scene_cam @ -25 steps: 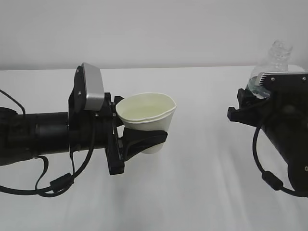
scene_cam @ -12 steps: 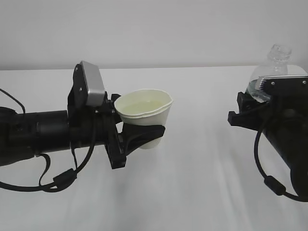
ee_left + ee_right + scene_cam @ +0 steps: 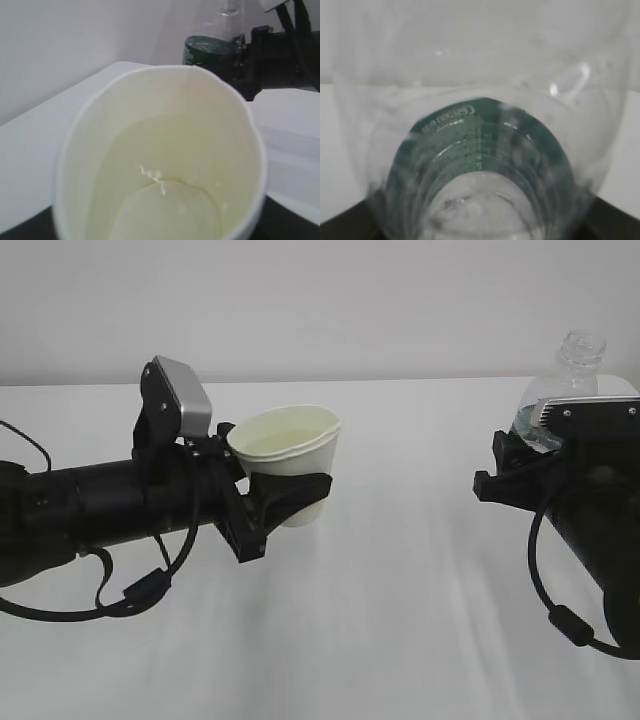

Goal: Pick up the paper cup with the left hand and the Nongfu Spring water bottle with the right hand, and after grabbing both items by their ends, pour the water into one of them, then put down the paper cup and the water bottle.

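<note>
1 paper cup [image 3: 290,455] sits clamped between the left hand's [image 3: 275,508] fingers [image 3: 290,495], above the white bench [image 3: 400,620], pale liquid inside. 1 Nongfu Spring water bottle [image 3: 565,380] stands gripped by the right hand [image 3: 515,455], whose fingers are mostly hidden; only its neck shows above.

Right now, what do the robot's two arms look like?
Both are black. The left arm is a thick round tube ending in a forked gripper, with a grey rectangular plate on top and looping black cables. The right arm is chunkier, with a silver-grey plate and one black cable.
</note>
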